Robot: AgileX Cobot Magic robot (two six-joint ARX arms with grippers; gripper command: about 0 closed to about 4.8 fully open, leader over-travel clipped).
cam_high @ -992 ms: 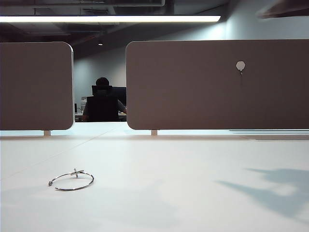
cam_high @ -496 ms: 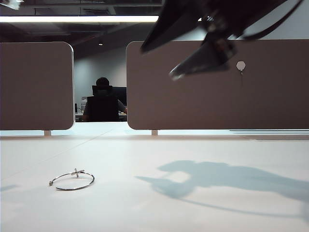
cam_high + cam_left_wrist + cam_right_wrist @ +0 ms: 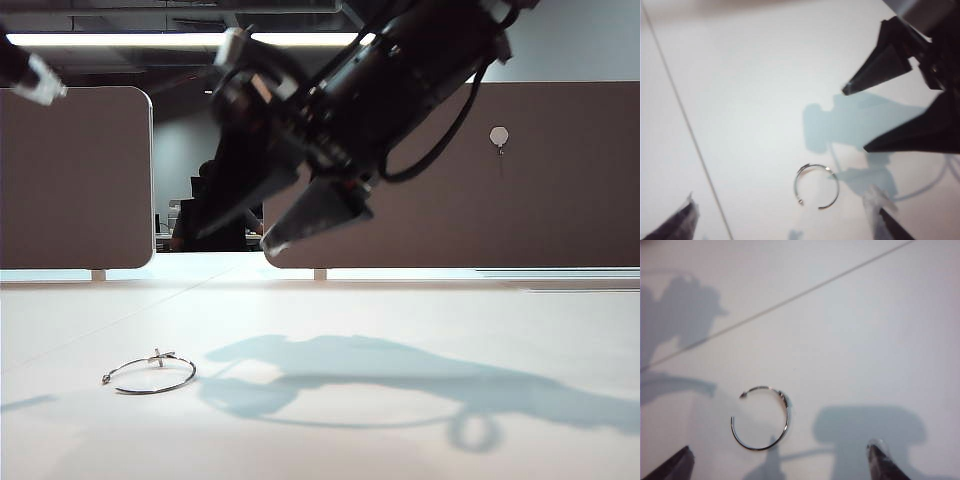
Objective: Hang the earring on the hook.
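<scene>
right end effector (image 3: 245, 232) lower now, open, nearer earring (image 3: 149, 374).

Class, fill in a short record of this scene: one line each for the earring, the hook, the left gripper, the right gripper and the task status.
earring: silver hoop lying flat on the white table, untouched
hook: on a white pad on the brown partition, nothing on it
left gripper: open, in the air, left of the earring, holding nothing
right gripper: open, in the air above the table, right of the earring, holding nothing
task status: earring not yet picked up
</scene>
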